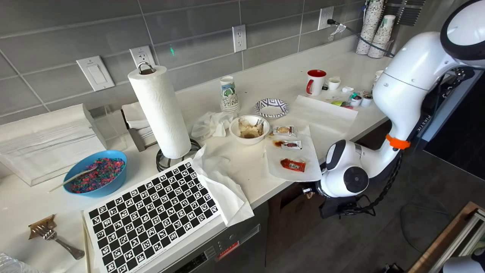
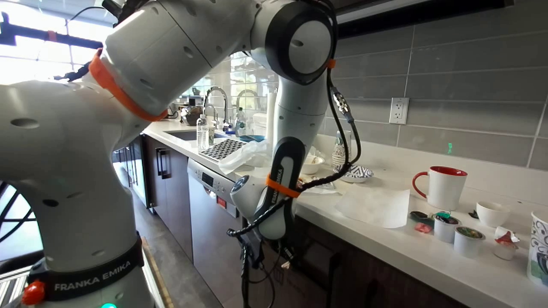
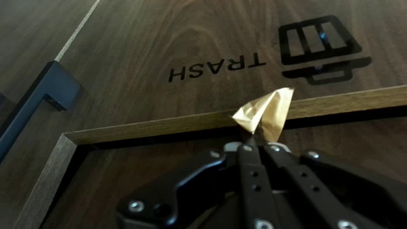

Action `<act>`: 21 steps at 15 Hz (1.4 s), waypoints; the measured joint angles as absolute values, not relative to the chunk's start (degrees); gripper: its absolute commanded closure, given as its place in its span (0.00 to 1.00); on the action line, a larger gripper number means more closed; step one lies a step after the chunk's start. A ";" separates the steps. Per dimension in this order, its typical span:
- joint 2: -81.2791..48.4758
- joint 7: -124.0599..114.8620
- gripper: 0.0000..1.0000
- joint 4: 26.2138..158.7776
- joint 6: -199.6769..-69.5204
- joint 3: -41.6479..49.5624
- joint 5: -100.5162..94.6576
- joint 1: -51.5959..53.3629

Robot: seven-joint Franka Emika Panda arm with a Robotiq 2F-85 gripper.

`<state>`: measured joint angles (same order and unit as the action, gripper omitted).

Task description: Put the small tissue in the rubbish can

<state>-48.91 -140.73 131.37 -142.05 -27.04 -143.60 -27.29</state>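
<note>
A small, creased tan tissue [image 3: 269,108] sits pinched in the pincer [image 3: 255,139] before the TRASH-marked panel [image 3: 206,38].

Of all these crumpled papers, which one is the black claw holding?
The small creased golden-tan tissue, pinched in the shut black claw. The crumpled white papers differ in colour and rest on the white countertop, outside its grip.

the sink [image 2: 184,135], faucet [image 2: 225,105], dishwasher [image 2: 212,226] and paper towels [image 1: 161,113] show a kitchen.
</note>
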 measured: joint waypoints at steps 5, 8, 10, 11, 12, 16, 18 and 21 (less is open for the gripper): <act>-48.34 -141.11 1.00 131.28 -141.92 -25.09 -143.60 -24.70; -47.54 -140.91 1.00 131.24 -140.32 -22.33 -143.60 -20.56; -47.27 -140.86 1.00 131.23 -138.65 -20.94 -143.60 -18.02; -47.20 -140.85 1.00 131.24 -137.78 -20.35 -143.60 -16.92; -47.15 -140.86 1.00 131.28 -136.94 -19.86 -143.60 -16.01; -46.84 -140.63 1.00 131.49 -134.29 -18.06 -143.60 -12.96; -46.73 -140.27 1.00 131.63 -132.96 -17.43 -143.60 -11.73; -46.61 -139.37 1.00 131.87 -130.76 -16.79 -143.60 -10.13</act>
<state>-46.61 -139.37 131.87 -130.76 -16.79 -143.60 -10.13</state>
